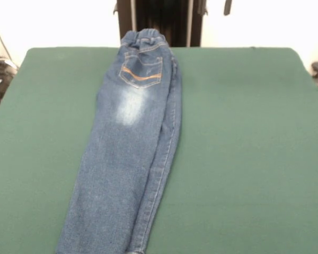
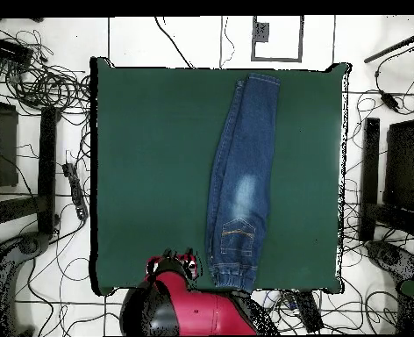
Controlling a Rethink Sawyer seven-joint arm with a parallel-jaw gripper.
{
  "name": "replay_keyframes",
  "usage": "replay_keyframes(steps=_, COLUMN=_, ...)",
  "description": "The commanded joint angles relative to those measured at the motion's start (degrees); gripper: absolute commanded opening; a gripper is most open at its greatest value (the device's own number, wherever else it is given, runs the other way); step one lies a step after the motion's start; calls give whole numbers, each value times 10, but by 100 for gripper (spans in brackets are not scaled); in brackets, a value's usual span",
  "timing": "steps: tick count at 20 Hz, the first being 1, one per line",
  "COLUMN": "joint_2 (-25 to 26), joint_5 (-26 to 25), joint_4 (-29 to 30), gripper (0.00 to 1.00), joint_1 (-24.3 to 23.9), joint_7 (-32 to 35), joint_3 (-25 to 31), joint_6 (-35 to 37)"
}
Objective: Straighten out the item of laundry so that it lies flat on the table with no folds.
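The item of laundry (image 1: 128, 153) is a small pair of blue denim jeans lying lengthwise on the green table (image 1: 244, 137). One leg is folded over the other, so the jeans form a single narrow strip with the lower leg's edge showing along one side. The stitched back pocket and a faded patch face up. The elastic waistband (image 2: 232, 279) reaches the table edge nearest the robot and the cuffs (image 2: 259, 81) reach the opposite edge. The red arm is drawn back, and its gripper end (image 2: 171, 261) hovers at the table edge, beside the waistband and apart from it.
Green tabletop (image 2: 149, 167) stretches wide on both sides of the jeans. Cables and dark stands (image 2: 44, 149) crowd the floor around the table. The robot's red arm (image 2: 193, 311) sits just beyond the waistband edge.
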Motion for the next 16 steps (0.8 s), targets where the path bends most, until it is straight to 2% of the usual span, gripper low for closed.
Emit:
replay_keyframes(steps=1, joint_2=82, joint_5=-21, joint_4=53, gripper=100, joint_1=-12, joint_7=124, joint_3=13, joint_6=-70)
replay_keyframes(steps=5, joint_2=96, joint_5=-25, joint_4=53, gripper=100, joint_1=-19, joint_7=127, joint_3=17, joint_6=-87)
replay_keyframes(steps=16, joint_2=95, joint_5=-27, joint_4=57, gripper=100, joint_1=-36, joint_7=130, joint_3=33, joint_6=-95)
